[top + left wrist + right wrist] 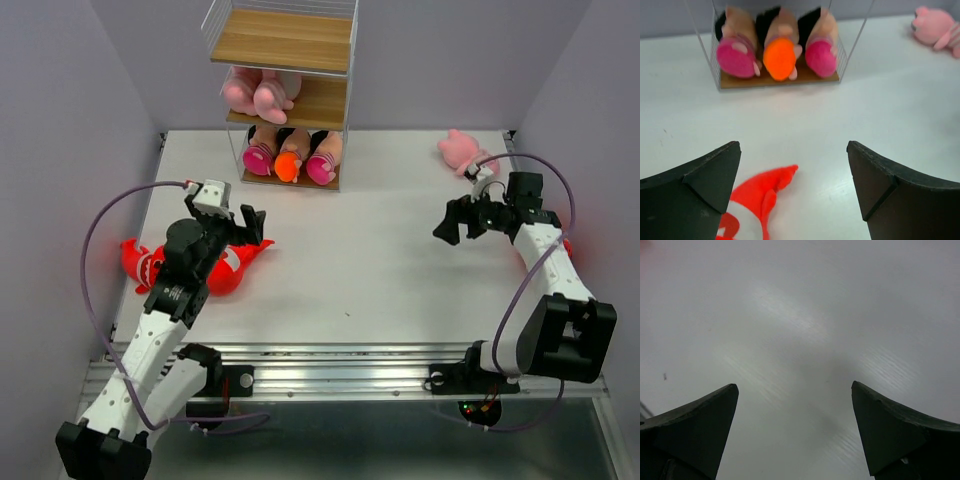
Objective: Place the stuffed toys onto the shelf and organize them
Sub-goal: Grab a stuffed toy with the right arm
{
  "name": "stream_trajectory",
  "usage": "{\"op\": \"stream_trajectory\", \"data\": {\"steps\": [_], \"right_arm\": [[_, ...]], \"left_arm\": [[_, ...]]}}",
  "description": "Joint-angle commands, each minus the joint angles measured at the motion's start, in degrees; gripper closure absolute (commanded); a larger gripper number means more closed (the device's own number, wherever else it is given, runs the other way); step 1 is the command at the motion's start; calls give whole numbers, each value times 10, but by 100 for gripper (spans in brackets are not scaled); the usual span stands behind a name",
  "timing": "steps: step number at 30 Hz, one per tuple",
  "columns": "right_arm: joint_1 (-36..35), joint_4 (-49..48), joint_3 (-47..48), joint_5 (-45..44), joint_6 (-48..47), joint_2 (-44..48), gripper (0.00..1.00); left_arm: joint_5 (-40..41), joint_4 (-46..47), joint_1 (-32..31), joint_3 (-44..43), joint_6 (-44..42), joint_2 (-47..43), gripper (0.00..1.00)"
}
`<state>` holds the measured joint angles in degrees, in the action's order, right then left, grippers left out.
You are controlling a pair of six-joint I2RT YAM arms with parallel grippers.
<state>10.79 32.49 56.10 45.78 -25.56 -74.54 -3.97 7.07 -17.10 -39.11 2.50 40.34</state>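
Note:
The shelf (283, 42) stands at the back centre. Its bottom board (780, 81) holds three dolls (779, 54) lying side by side, feet outward. Pink animals (262, 92) lie on the middle tier, and the top board is bare. Another pink animal (460, 150) lies on the table at the back right. A red shark (140, 262) lies at the left, and a second red shark (240, 260) is partly under my left arm, its tail (762, 190) showing between the fingers. My left gripper (250, 222) hovers open above it. My right gripper (455, 225) is open over bare table.
White tabletop (380, 260) is walled by lilac panels on the left, right and back. A metal rail (340, 365) runs along the near edge. A bit of red (568, 244) shows behind my right arm, by the right wall.

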Motion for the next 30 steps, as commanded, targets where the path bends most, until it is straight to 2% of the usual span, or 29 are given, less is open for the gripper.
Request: {"op": "stream_trajectory", "data": {"steps": [1,3,7,9,10,12,14,19,30], "right_arm": [[-2,-107,101,-211,94,-44,0],[-2,-132,135,-275,126,-81,0],[-2,-147,230,-314,136,-186,0],[-2,-138,289,-308,97,-251,0],[-2,-124,313,-285,41,-293,0],[-2,-80,383,-253,-17,-332,0],[-2,-72,426,-259,-51,-381,0],[-2,-73,563,-316,-66,-479,0],[-8,-144,613,-436,-63,-620,1]], "left_arm": [[-34,-14,3,17,12,-4,1],[-50,-21,3,17,20,-10,1],[-45,-36,3,18,15,-18,1],[-27,-44,2,16,8,-17,1],[-23,-50,3,13,7,-15,1],[-19,-55,2,10,6,-12,1],[-22,-56,3,10,7,-11,1],[-14,-57,3,10,5,-6,1],[-6,-58,3,7,1,24,1]]}}
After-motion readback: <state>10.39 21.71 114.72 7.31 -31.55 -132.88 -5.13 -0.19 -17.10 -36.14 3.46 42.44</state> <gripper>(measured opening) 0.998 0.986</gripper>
